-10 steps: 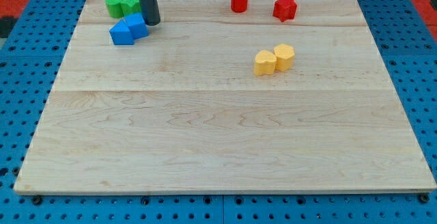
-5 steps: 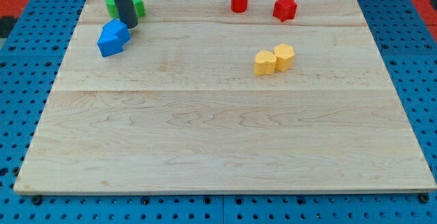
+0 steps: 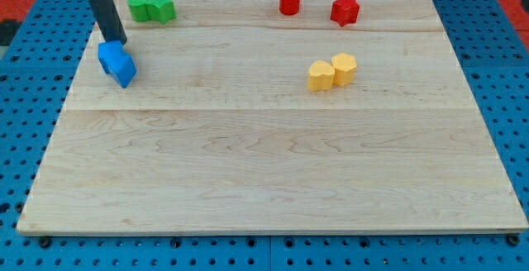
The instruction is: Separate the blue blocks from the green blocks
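The wooden board (image 3: 273, 155) fills most of the frame, resting on a blue pegboard surface (image 3: 512, 73) that shows around its edges. My rod (image 3: 102, 7) enters from the top edge at upper left and slants slightly down toward the view's right, ending at my tip (image 3: 118, 42), which sits at the board's left margin. I carry no jaws, so nothing is grasped; the contact is a push only. My tip stands right at the upper edge of the blue blocks (image 3: 117, 63), touching or all but touching them; the exact contact line is hidden by the rod's end. The blue blocks lie pressed together in the upper left, their separate shapes hard to make out from this angle. The green blocks (image 3: 151, 7) sit side by side near the board's top edge, above and to the right of the blue pair and apart from it, with my rod between the two groups. Two yellow blocks (image 3: 332, 71), touching, lie right of centre in the upper half. A red cylinder (image 3: 288, 0) and a red star-like block (image 3: 345, 10) stand near the top edge, close but apart.
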`<move>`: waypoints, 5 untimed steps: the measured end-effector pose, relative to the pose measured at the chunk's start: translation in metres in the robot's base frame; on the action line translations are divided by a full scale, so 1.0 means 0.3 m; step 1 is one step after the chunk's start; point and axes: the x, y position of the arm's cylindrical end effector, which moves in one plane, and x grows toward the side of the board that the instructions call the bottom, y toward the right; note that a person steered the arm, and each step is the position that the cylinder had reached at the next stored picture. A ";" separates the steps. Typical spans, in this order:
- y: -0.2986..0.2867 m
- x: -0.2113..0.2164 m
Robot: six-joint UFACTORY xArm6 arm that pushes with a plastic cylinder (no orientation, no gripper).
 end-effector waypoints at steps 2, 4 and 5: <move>0.000 0.232; 0.206 0.376; 0.266 0.271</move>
